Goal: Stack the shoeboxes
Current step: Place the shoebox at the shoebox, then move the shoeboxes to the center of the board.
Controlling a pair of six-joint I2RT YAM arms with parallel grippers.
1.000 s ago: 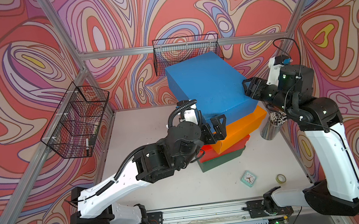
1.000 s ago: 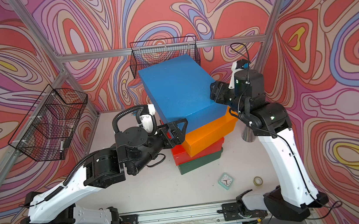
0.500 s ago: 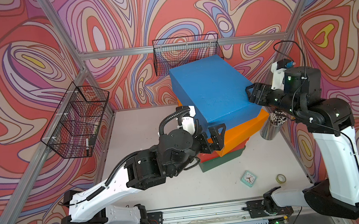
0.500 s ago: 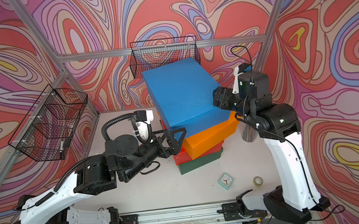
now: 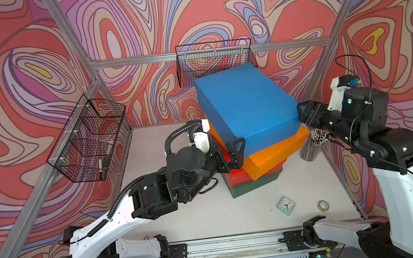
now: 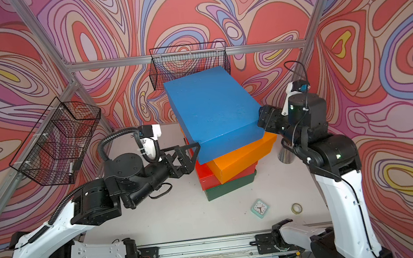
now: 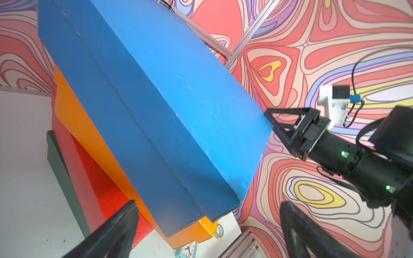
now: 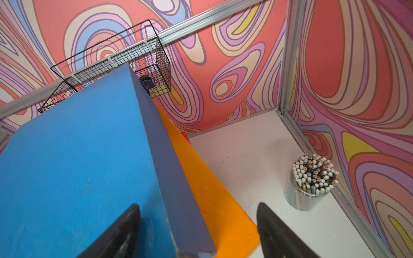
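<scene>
Four shoeboxes stand in one pile: dark green [image 5: 253, 186] on the table, then red [image 5: 239, 177], orange [image 5: 273, 154] and blue [image 5: 245, 107] on top, each turned a little off the one below. My left gripper [image 5: 236, 152] is open at the pile's near-left corner; in the left wrist view the blue box [image 7: 156, 111] has its corner between the spread fingers. My right gripper [image 5: 302, 114] is open at the blue box's right corner. In the right wrist view one finger [image 8: 125, 225] lies over the blue lid [image 8: 67, 167], the other beyond the orange box [image 8: 214, 207].
A metal cup of pencils [image 5: 309, 147] stands just right of the pile, under my right arm. A mint clock [image 5: 286, 205] and a tape roll [image 5: 322, 205] lie near the front right. Wire baskets hang on the left wall [image 5: 89, 139] and back wall [image 5: 215, 60].
The blue box has shifted slightly right on the pile. My right gripper drew back to the right and opened wider. My left arm pulled a little left.
</scene>
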